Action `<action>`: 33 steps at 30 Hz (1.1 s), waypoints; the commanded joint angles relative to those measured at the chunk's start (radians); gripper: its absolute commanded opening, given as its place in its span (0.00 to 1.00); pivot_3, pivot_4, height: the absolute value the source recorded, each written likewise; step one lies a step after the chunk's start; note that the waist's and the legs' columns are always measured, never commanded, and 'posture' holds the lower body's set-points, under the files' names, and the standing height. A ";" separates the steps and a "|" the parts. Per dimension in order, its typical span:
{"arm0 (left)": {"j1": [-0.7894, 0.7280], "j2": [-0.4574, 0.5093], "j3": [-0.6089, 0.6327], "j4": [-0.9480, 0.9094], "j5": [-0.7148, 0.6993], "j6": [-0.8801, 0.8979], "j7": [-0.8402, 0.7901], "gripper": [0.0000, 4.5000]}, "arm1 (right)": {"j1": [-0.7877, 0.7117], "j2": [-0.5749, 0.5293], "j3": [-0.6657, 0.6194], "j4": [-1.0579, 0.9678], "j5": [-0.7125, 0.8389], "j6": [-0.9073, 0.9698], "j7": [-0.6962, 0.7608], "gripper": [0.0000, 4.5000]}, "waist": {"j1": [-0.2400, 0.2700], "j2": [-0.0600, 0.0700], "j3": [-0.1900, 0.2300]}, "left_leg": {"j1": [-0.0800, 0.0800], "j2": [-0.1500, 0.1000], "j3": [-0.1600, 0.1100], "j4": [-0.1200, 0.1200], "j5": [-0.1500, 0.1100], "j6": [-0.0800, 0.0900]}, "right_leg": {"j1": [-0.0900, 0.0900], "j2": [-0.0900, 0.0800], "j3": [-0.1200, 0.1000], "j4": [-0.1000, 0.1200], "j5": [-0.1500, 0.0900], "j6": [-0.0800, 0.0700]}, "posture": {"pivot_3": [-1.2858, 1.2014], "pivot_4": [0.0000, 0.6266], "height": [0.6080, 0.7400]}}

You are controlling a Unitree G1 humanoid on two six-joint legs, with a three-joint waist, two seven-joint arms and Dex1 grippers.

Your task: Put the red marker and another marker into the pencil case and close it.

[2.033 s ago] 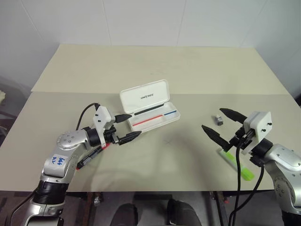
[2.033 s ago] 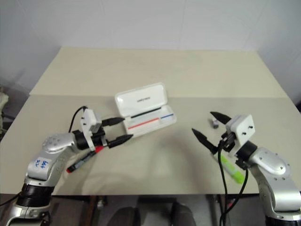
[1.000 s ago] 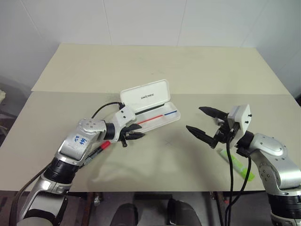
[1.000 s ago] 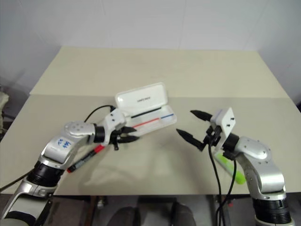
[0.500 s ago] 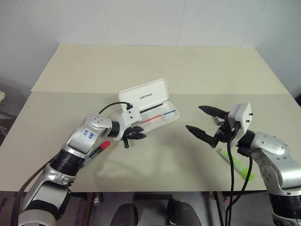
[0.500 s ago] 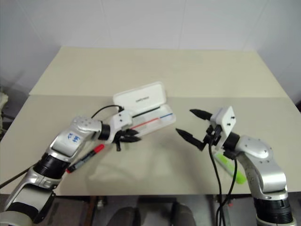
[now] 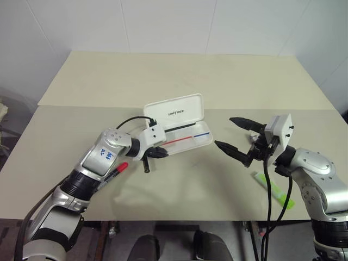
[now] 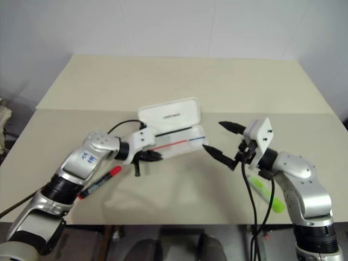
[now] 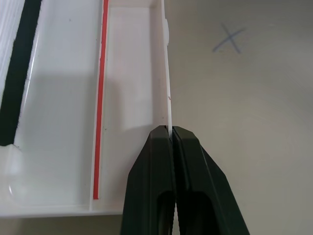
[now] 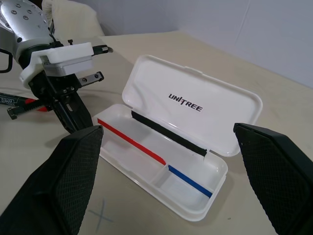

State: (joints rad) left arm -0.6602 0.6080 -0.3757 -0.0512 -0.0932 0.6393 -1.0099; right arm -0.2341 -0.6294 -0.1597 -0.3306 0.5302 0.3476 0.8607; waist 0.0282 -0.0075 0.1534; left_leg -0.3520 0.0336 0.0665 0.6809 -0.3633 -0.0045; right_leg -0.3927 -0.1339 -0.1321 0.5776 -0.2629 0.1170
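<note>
Two markers remain outside the pencil case, so we treat loading as not yet begun. We see the case lying open near the middle of the tabletop, lid raised, its long axis running from the robot's near left to its far right. The left end effector has its two fingers pinched shut on the thin front wall of the case tray, at the case's left end. The red marker lies on the tabletop beside the left forearm, behind that end effector and nearer the robot; the left arm is much the nearer to it. The right end effector stands wide open and holds nothing, pointing toward the case. The green marker lies below the right arm, nearer the robot than the fingertips.
</note>
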 commanded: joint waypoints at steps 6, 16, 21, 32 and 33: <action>0.001 -0.019 -0.024 -0.142 -0.039 0.008 -0.059 0.01 | -0.018 -0.053 -0.029 0.008 0.035 0.021 0.044 1.00 | 0.001 0.000 0.000 | -0.001 0.000 0.000 0.000 0.000 0.001 | -0.001 0.000 0.000 -0.001 0.000 0.000 | 0.52 0.24 1.00; 0.031 -0.001 -0.074 -0.171 -0.013 -0.016 -0.075 0.01 | 0.022 -0.074 -0.053 -0.023 0.049 0.035 0.045 1.00 | -0.001 0.000 0.000 | -0.001 0.000 0.000 0.001 0.000 0.001 | 0.000 0.000 0.000 0.000 0.000 0.000 | 0.52 0.24 1.00; 0.067 0.041 -0.083 -0.190 0.009 -0.002 -0.064 0.01 | 0.033 -0.074 -0.056 -0.028 0.049 0.030 0.042 1.00 | -0.001 0.000 0.000 | -0.001 0.000 0.000 0.000 0.000 0.001 | -0.001 0.000 0.000 -0.001 0.000 0.000 | 0.52 0.24 1.00; 0.072 0.007 -0.061 -0.207 -0.015 0.060 -0.016 0.68 | 0.009 -0.063 -0.037 -0.009 0.043 0.022 0.048 1.00 | -0.002 0.000 0.000 | 0.000 0.000 0.000 0.001 0.000 0.001 | 0.000 0.000 0.001 0.000 0.000 0.000 | 0.52 0.24 1.00; 0.071 0.004 -0.057 -0.211 -0.021 0.065 -0.016 0.75 | 0.003 -0.062 -0.033 -0.006 0.042 0.022 0.048 1.00 | -0.002 0.000 0.000 | 0.000 0.000 0.000 0.001 0.000 0.001 | 0.000 0.000 0.001 0.000 0.000 0.000 | 0.52 0.24 1.00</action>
State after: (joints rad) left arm -0.5837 0.6150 -0.4514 -0.2282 -0.1018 0.6943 -1.0298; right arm -0.2141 -0.6901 -0.1782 -0.3170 0.5606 0.3905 0.9031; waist 0.0265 -0.0075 0.1538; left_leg -0.3521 0.0336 0.0662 0.6816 -0.3636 -0.0039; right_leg -0.3932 -0.1337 -0.1314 0.5778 -0.2629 0.1170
